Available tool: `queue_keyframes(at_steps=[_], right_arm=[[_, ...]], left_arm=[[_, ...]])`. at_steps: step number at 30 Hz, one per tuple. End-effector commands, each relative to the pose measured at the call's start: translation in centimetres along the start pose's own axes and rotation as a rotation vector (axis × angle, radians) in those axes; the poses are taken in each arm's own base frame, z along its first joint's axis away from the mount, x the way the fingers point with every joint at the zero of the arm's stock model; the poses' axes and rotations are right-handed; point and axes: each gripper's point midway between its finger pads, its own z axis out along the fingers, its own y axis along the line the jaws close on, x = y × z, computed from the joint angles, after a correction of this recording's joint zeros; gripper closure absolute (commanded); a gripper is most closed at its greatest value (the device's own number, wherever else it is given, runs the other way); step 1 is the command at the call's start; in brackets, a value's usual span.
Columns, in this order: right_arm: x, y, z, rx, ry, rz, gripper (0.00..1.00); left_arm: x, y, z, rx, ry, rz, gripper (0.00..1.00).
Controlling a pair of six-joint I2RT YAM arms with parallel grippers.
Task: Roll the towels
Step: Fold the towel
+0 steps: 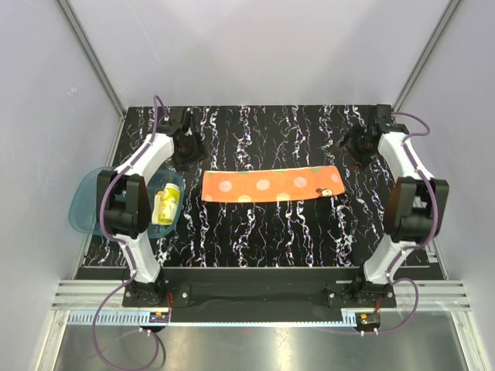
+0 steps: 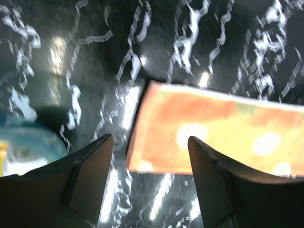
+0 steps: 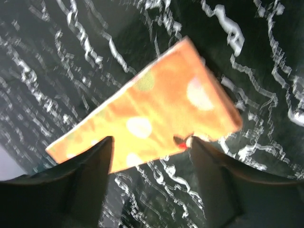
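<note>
At the near left edge of the table [image 1: 263, 239], the blue tray [image 1: 85, 205] held the yellow towel [image 1: 166, 202], bundled compactly. At mid-table the orange towel [image 1: 271, 185] lay flat as a long folded strip, unrolled. Just beyond its two ends hovered the left gripper [image 1: 189, 153] and right gripper [image 1: 357, 151]. Wrist views showed each with its fingers spread and grasping nothing.

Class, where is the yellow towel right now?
Top view: the yellow towel sits in the blue tray at the left side of the table, left of the orange towel.
</note>
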Motion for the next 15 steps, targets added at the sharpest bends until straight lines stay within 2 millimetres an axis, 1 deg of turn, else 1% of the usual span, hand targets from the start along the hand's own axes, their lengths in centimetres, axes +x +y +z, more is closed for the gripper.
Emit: queue_keyframes(at_steps=[1, 2, 3, 4, 5, 6, 8, 9, 10, 11, 12, 15], right_arm=[[1.9, 1.8, -1.4, -0.126, -0.024, -0.089, 0.31], [2.5, 1.7, -1.0, -0.128, -0.010, -0.096, 0.36], [3.4, 0.9, 0.1, -0.113, 0.024, -0.097, 0.42], [3.9, 0.7, 0.6, -0.114, 0.048, -0.093, 0.49], [4.6, -0.1, 1.8, -0.091, 0.085, -0.086, 0.61], [5.1, -0.7, 2.4, -0.078, 0.106, -0.094, 0.63], [5.8, -1.8, 3.6, -0.047, 0.132, -0.092, 0.69], [6.2, -2.5, 4.0, -0.027, 0.140, -0.093, 0.69], [6.3, -3.3, 4.3, 0.002, 0.141, -0.089, 0.70], [6.3, -3.9, 4.7, 0.022, 0.144, -0.083, 0.71], [6.5, -4.7, 4.9, 0.044, 0.149, -0.073, 0.71], [6.4, -6.8, 5.4, 0.103, 0.145, -0.058, 0.71]], left_arm=[[0.4, -2.6, -2.8, 0.071, -0.086, 0.038, 0.32], [1.3, -2.9, -2.4, 0.082, -0.075, 0.042, 0.33], [2.3, -3.7, -2.3, 0.096, -0.065, 0.062, 0.33], [2.9, -3.9, -2.0, 0.104, -0.056, 0.066, 0.34], [3.8, -4.2, -1.3, 0.125, -0.036, 0.068, 0.35], [4.6, -4.5, -1.0, 0.132, -0.021, 0.077, 0.35], [5.4, -5.0, -0.4, 0.155, -0.007, 0.072, 0.36], [6.4, -4.7, 0.2, 0.151, 0.009, 0.075, 0.36], [6.8, -4.6, 0.5, 0.149, 0.016, 0.076, 0.37], [7.0, -4.5, 0.8, 0.148, 0.014, 0.072, 0.37], [7.7, -3.9, 1.4, 0.133, 0.031, 0.068, 0.37], [8.6, -3.0, 2.4, 0.107, 0.048, 0.067, 0.38]])
